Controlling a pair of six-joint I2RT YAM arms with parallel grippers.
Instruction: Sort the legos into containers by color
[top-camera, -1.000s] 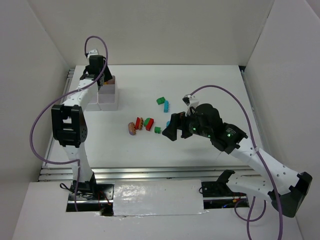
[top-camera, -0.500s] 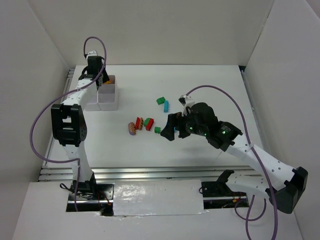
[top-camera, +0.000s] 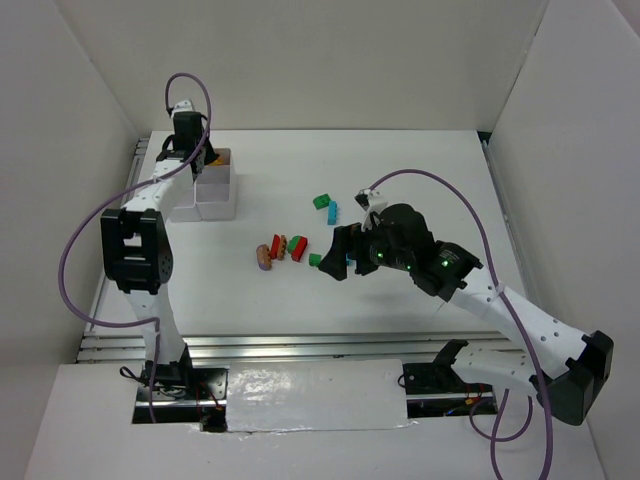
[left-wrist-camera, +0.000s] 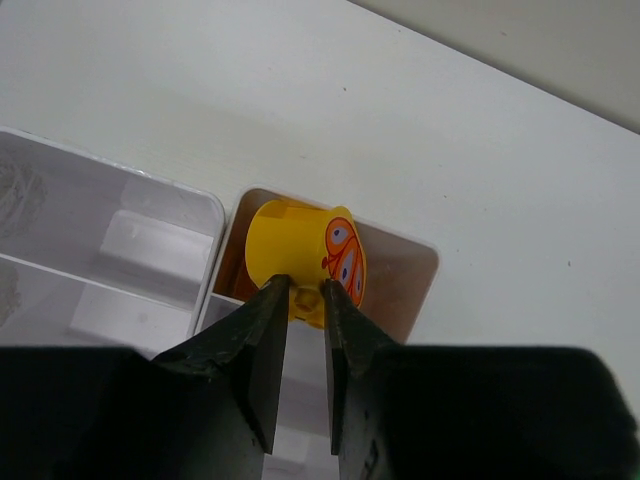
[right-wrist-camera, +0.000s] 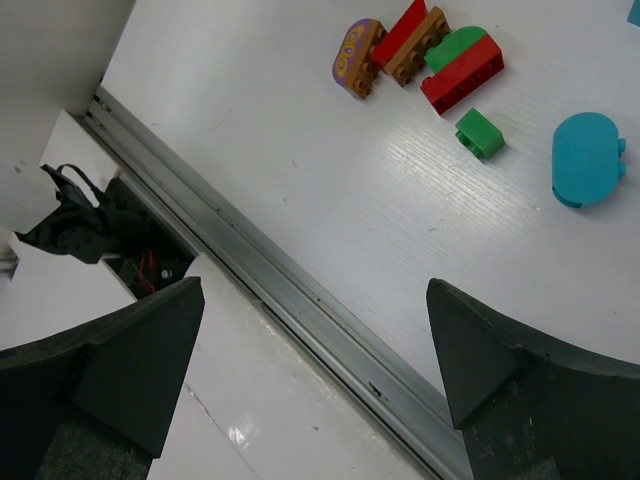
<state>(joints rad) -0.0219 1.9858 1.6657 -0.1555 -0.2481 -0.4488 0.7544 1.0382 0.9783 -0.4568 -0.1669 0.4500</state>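
Observation:
My left gripper (left-wrist-camera: 305, 290) is shut on a yellow lego with an orange pattern (left-wrist-camera: 300, 250) and holds it over the far compartment (left-wrist-camera: 400, 285) of the white divided tray (top-camera: 217, 198). In the top view this gripper (top-camera: 196, 152) is at the tray's far end. My right gripper (right-wrist-camera: 313, 285) is open and empty, above the table. Beside it lie a purple lego (right-wrist-camera: 358, 45), a red one (right-wrist-camera: 403, 30), a brown one (right-wrist-camera: 420, 45), a green-on-red pair (right-wrist-camera: 462, 62), a small green one (right-wrist-camera: 480, 133) and a teal oval (right-wrist-camera: 588, 158).
A green lego (top-camera: 321, 201) and a teal brick (top-camera: 332, 212) lie farther back in the middle of the table. A metal rail (right-wrist-camera: 300, 300) runs along the table's near edge, with cables (right-wrist-camera: 75, 230) below it. White walls stand on three sides.
My right arm has shifted slightly left, toward the lego cluster. My left gripper has closed on the yellow lego.

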